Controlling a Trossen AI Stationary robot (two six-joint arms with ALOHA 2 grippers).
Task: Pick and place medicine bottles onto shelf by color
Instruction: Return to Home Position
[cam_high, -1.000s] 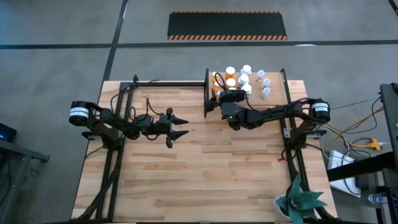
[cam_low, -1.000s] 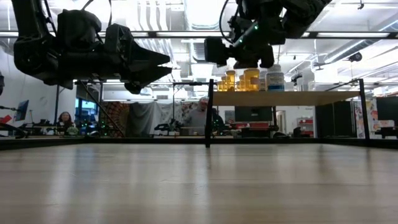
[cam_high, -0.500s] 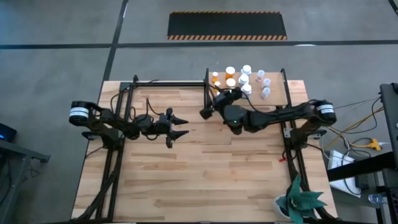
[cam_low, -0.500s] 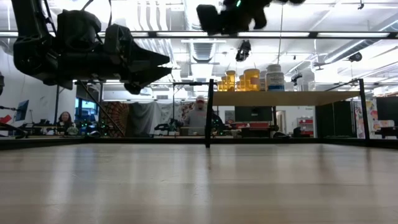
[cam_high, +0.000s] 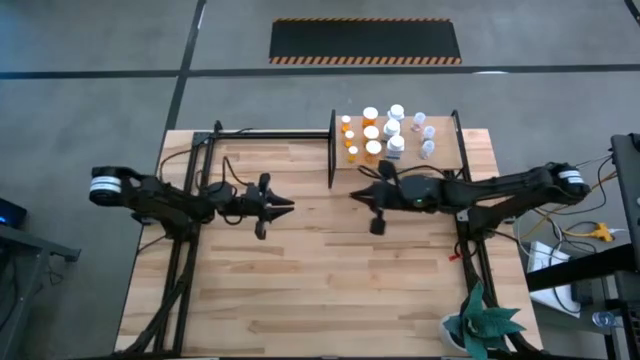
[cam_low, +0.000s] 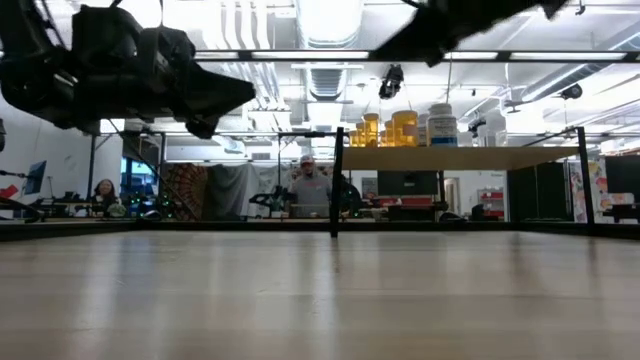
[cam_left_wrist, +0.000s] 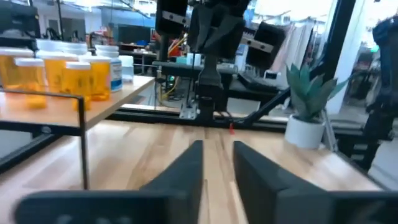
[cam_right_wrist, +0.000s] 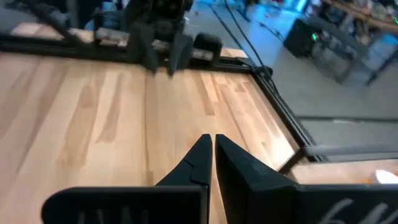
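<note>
The medicine bottles (cam_high: 385, 135) stand upright on the shelf (cam_high: 445, 140) at the table's far right. The orange ones (cam_low: 390, 128) are toward its left and the white ones (cam_low: 442, 125) toward its right. My right gripper (cam_high: 352, 194) hovers just in front of the shelf, pointing toward the table's left. It is shut and holds nothing (cam_right_wrist: 212, 140). My left gripper (cam_high: 288, 207) hangs above the table's middle left, pointing right at the other. Its fingers stand a narrow gap apart with nothing between them (cam_left_wrist: 217, 149). The orange bottles (cam_left_wrist: 62, 71) show off to one side in its wrist view.
The shelf's black post (cam_high: 332, 150) stands between the shelf and the far middle of the table. A potted plant (cam_high: 483, 325) sits at the near right corner. Black frame rails run along the far edge. People (cam_low: 305, 185) stand in the room beyond.
My right gripper has drawn back from over the shelf's left part toward the near edge and risen. It has swung round to point at the table's left and shut. My left gripper's fingers have closed from a wide spread to a narrow gap.
</note>
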